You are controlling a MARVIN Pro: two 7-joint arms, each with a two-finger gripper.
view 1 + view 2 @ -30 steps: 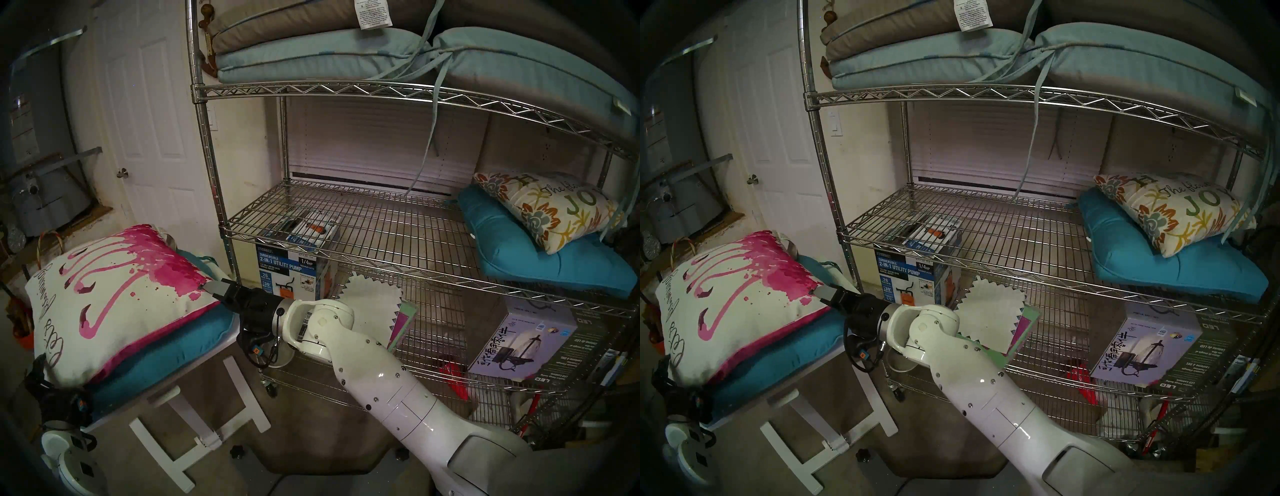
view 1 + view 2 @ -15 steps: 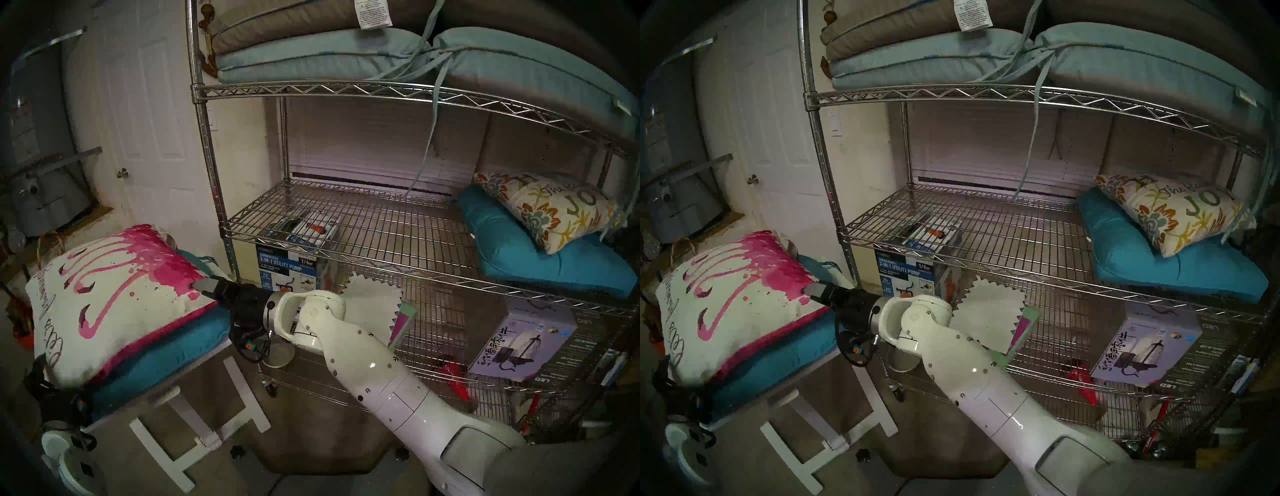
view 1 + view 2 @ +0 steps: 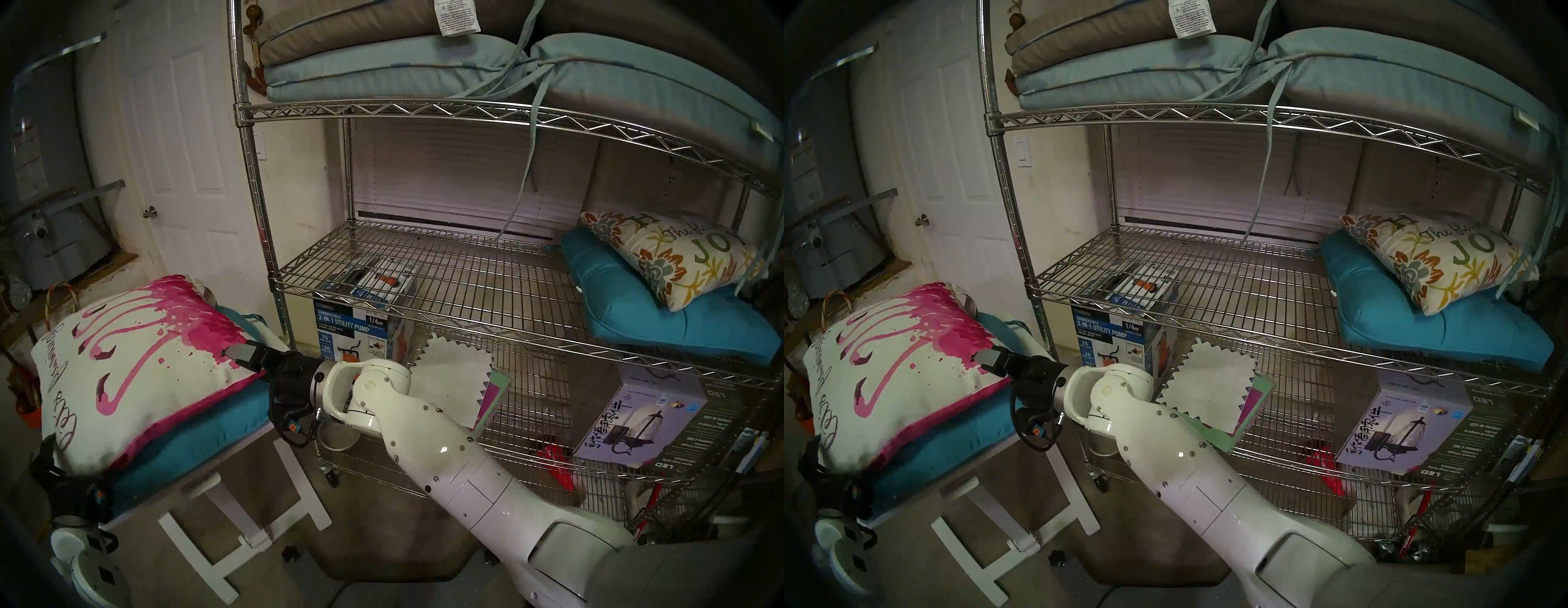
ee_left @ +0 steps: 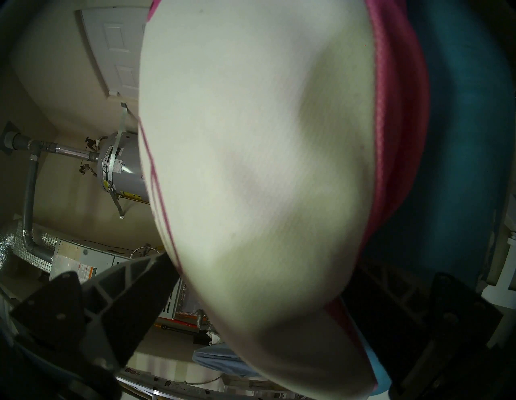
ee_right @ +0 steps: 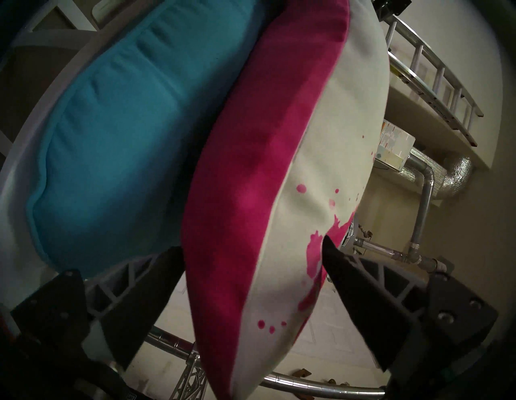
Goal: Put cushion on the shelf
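The white cushion (image 3: pixel 140 369) with pink flamingo print lies on a teal cushion (image 3: pixel 203 433) on the small white folding table (image 3: pixel 191 482), left of the chrome wire shelf (image 3: pixel 466 327). My right gripper (image 3: pixel 237 351) is open, its fingers straddling the cushion's right corner; the right wrist view shows that corner (image 5: pixel 251 181) between the two fingers (image 5: pixel 349 279). My left gripper (image 3: pixel 49 446) sits at the cushion's near left corner, open, with the cushion (image 4: pixel 265 167) filling the gap between its fingers (image 4: pixel 125 293). The shelf's middle tier (image 3: pixel 445 271) is bare on its left and centre.
A teal cushion (image 3: pixel 679 322) with a floral pillow (image 3: pixel 670 254) fills the middle tier's right end. Stacked seat cushions (image 3: pixel 382 68) lie on the top tier, their straps hanging down. A pump box (image 3: pixel 356 335) and a lantern box (image 3: pixel 636 424) stand on the lower tier.
My right gripper has slid left, from just off the cushion's right corner to around it. The left arm and the cushion have not moved.
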